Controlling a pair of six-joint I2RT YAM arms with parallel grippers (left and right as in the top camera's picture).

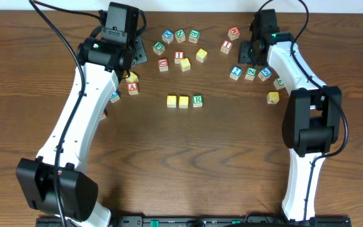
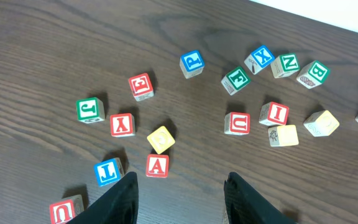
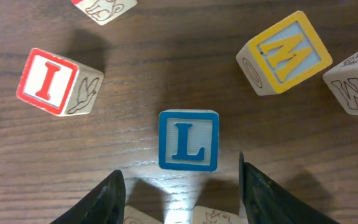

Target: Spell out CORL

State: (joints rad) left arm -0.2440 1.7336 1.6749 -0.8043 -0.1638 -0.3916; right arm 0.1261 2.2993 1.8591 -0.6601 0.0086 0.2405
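Note:
Two yellow-topped cubes (image 1: 171, 100) (image 1: 184, 101) and a white cube with a green R (image 1: 197, 100) stand side by side in a row at the table's middle. The white cube with a blue L (image 3: 188, 140) lies flat on the table in the right wrist view. My right gripper (image 3: 179, 177) is open, and the L cube sits just ahead of its fingertips, centred between them and untouched. In the overhead view the right gripper (image 1: 252, 53) is at the far right and hides the L cube. My left gripper (image 2: 182, 177) is open and empty, above the far-left cubes (image 1: 136, 58).
A red I cube (image 3: 47, 81) and a yellow M cube (image 3: 284, 53) lie near the L cube. Under the left gripper lie a red A (image 2: 157, 165), a yellow cube (image 2: 161, 139) and a blue-lettered cube (image 2: 107, 171). More loose cubes (image 1: 180, 34) lie along the far side.

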